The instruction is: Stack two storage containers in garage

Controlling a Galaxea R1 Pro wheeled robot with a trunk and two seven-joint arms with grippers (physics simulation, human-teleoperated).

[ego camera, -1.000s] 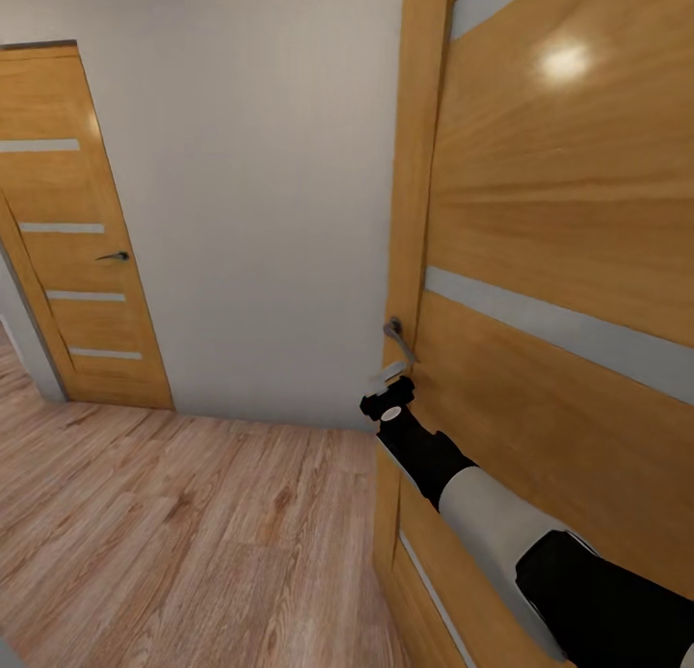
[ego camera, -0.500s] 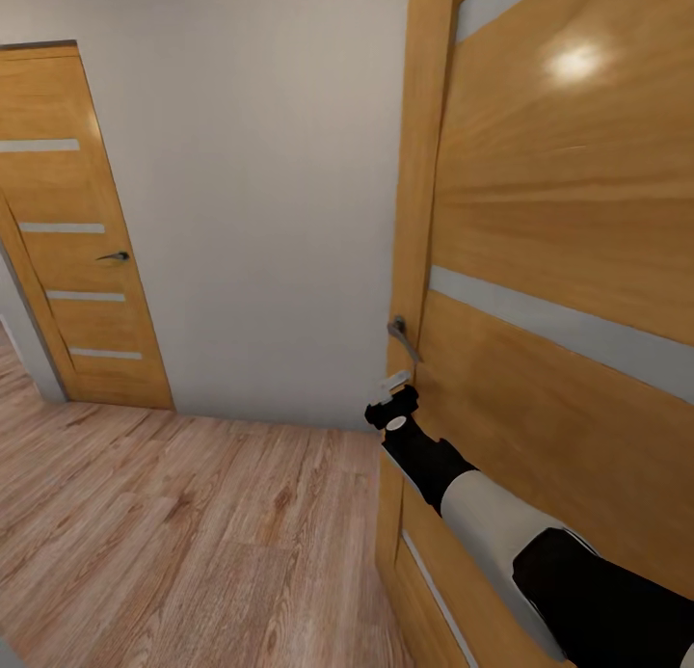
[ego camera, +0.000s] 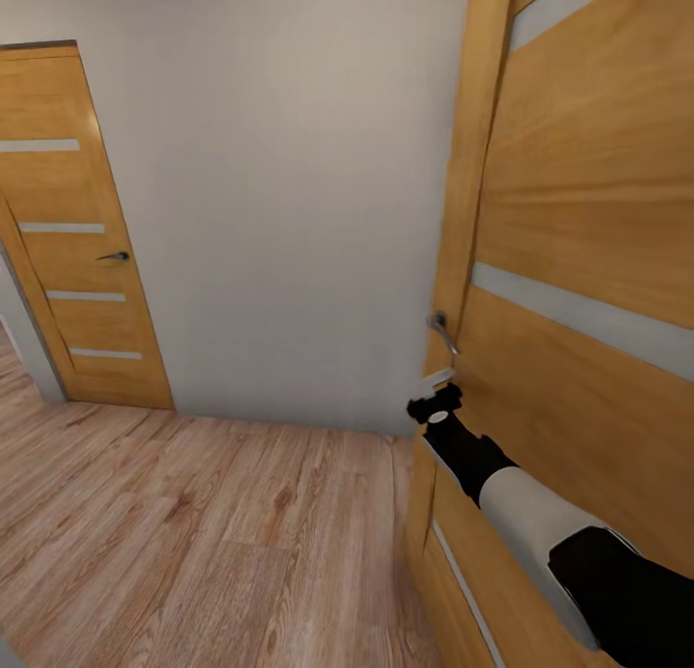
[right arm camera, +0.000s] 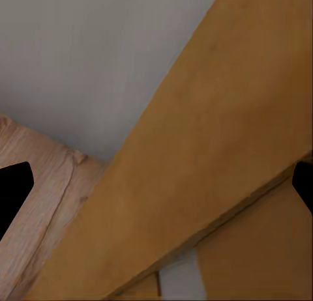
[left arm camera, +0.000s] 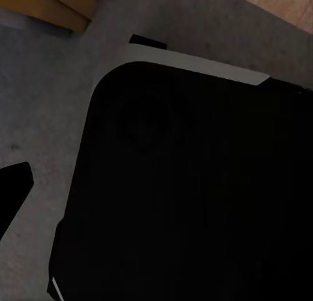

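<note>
- Pale grey wall [ego camera: 280, 196] fills the far side of a narrow hallway, above a light wood-plank floor [ego camera: 193, 543].
- On the right, a big wooden panel door [ego camera: 588, 292] with grey strips stands close by, ajar; its lever handle [ego camera: 441, 329] sits at the left edge.
- At far left, a second matching door [ego camera: 72, 225] is closed.
- Right gripper [ego camera: 436, 394] is just below the lever handle, against the door; its fingers [right arm camera: 13, 190] are spread wide with nothing between them.
- Left fingers [left arm camera: 13, 197]: one dark tip shows over a black body; their spread I cannot tell.
- No storage containers are in sight.
</note>
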